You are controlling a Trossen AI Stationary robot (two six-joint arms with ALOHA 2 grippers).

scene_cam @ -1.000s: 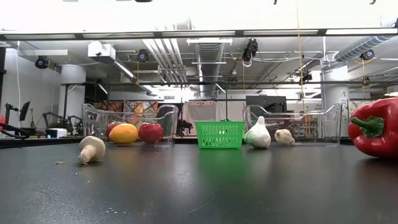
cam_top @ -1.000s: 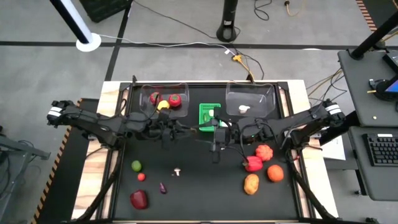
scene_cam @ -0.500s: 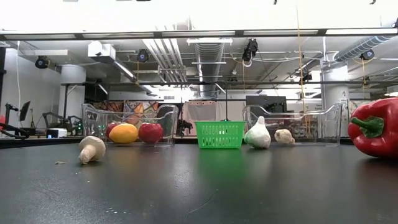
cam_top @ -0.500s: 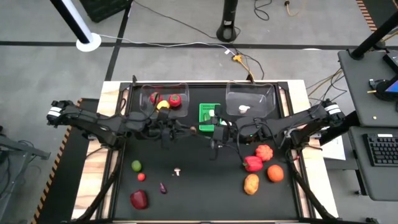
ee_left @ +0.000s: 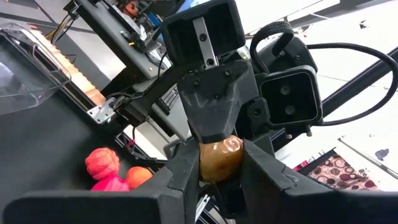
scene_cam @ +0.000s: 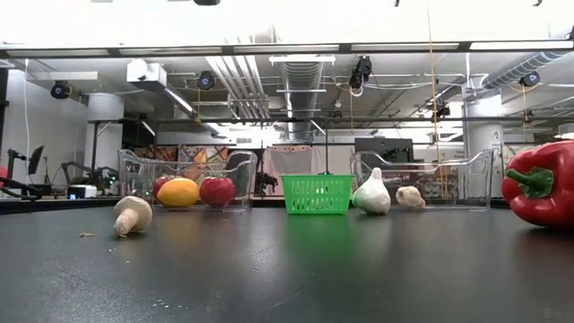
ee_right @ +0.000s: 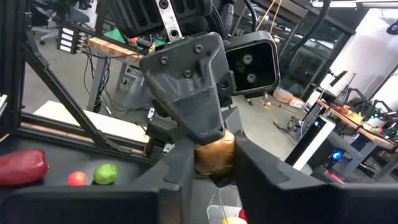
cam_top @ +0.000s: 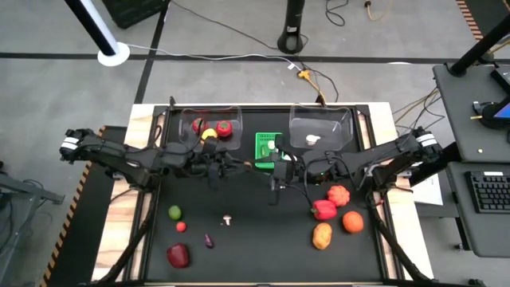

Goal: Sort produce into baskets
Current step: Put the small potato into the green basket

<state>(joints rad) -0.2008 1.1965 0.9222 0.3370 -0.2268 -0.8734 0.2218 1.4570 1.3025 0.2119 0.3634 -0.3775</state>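
Left gripper [ee_left: 218,163] fingers narrow, pinching brown onion [ee_left: 219,155] on both sides. Right gripper [ee_right: 213,163] nose to nose with it, fingers narrow on same onion. Onion round, shiny, light brown, up in air over table middle. Green basket [cam_top: 265,144] just past, at 12 o'clock. Clear bins [cam_top: 210,116] at 11 and 1 o'clock.
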